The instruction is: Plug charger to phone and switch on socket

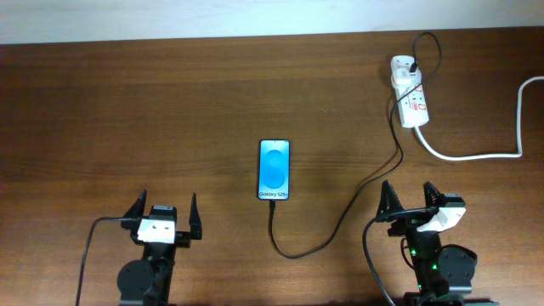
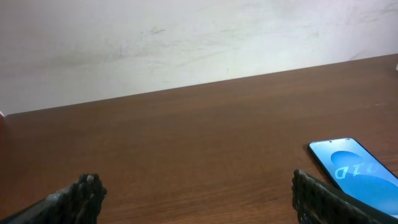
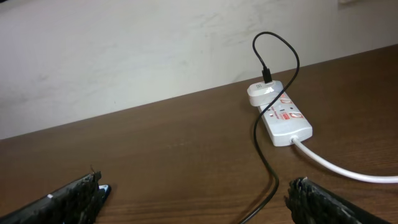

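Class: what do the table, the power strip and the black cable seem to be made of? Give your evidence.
Table: wood or wood-look veneer, dull brown with streaky grain. Power strip: likely hard white plastic, a smooth moulded casing. Black cable: probably a rubbery plastic sheath, since it bends in loose curves.

The left arm sits at about 7 o'clock in the overhead view, and the right arm at about 5 o'clock. Both are drawn in low near the table's near edge. The left gripper points toward 12 o'clock, its two dark fingers spread wide with nothing between them. The right gripper also aims toward 12 o'clock, jaws equally wide and empty, and its white wrist housing is skewed slightly toward 2 o'clock. A green light glows on the right arm.
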